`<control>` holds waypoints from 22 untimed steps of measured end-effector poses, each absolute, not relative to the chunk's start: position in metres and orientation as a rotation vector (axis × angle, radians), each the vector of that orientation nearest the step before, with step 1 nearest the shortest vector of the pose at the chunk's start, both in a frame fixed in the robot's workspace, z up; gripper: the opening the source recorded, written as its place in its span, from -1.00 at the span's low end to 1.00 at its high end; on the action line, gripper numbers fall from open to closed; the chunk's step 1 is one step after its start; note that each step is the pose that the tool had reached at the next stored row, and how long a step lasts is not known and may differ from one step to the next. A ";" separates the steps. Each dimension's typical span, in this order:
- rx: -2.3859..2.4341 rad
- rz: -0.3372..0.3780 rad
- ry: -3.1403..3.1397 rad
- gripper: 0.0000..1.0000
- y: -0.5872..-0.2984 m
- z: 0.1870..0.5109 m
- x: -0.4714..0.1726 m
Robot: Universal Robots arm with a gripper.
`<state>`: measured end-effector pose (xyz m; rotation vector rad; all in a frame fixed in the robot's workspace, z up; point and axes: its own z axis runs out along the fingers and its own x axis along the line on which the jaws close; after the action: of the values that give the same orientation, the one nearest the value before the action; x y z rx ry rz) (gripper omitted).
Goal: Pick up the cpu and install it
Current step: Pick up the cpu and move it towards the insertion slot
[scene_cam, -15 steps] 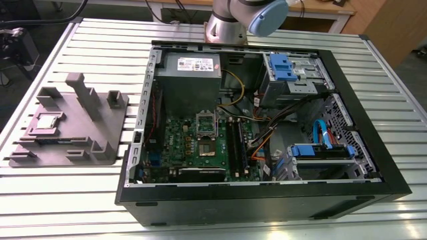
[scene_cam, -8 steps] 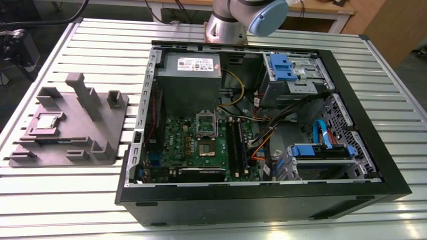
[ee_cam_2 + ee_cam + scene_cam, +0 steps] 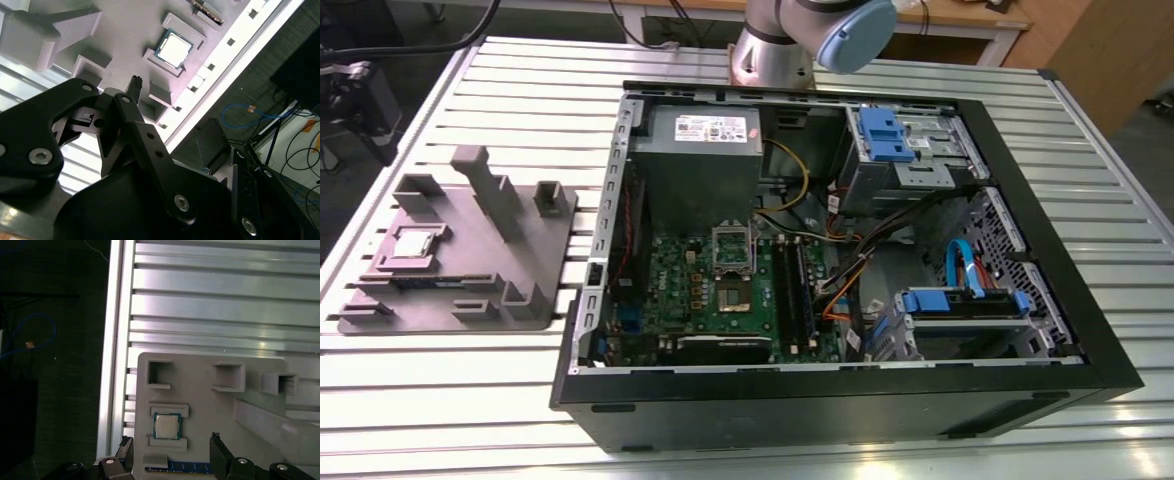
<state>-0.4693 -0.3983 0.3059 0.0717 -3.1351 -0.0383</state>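
Bright glare on table slats [image 3: 210,310]

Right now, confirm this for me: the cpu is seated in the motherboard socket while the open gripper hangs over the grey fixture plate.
Not right. The cpu is not on the motherboard; it lies between two ledges on the grey fixture plate, as the first wrist view shows. The rest holds: the open gripper hangs over that plate.
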 end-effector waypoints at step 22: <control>0.072 -0.038 -3.135 0.41 -0.398 0.299 -0.469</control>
<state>-0.4694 -0.3984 0.2995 0.0716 -3.1354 -0.0384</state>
